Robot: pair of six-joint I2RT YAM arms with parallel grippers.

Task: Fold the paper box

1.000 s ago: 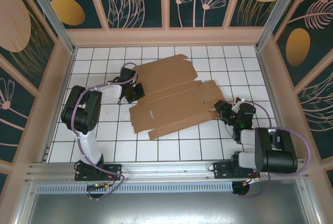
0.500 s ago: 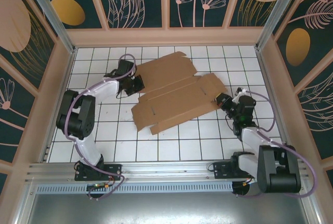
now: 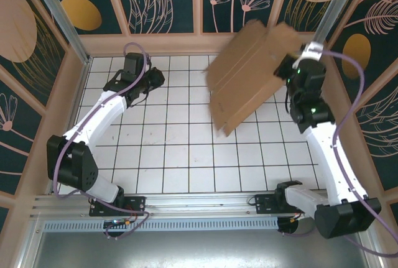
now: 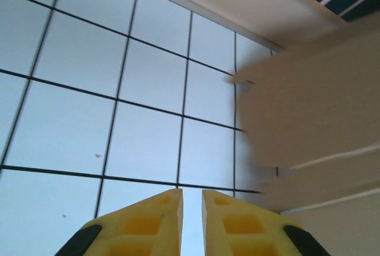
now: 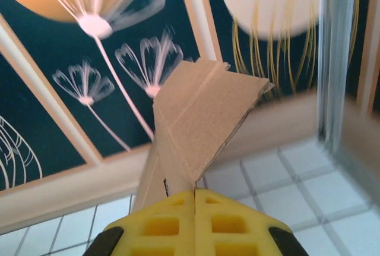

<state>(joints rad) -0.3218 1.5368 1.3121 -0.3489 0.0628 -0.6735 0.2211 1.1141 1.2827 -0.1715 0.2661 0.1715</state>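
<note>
I see the right gripper (image 5: 195,195) with its yellow fingers pressed together, pinching a corner edge of the paper box (image 5: 202,113). In the right wrist view the brown cardboard rises from the fingertips and stands in front of the dark floral wall panels (image 5: 71,95).

In the top view the paper box (image 3: 249,72) hangs in the air, clear of the white tiled worktop (image 3: 186,156). It is over the far right part of the worktop and tilted, with its lower end pointing toward the middle. The right gripper (image 3: 291,72) holds it at its right edge, with the right arm stretched upward.

The left gripper (image 3: 154,80) is over the far left tiles, well apart from the cardboard. In the left wrist view I see the left gripper (image 4: 191,199) with its fingers slightly apart and nothing between them. Blurred cardboard crosses the right side of that view.
</note>
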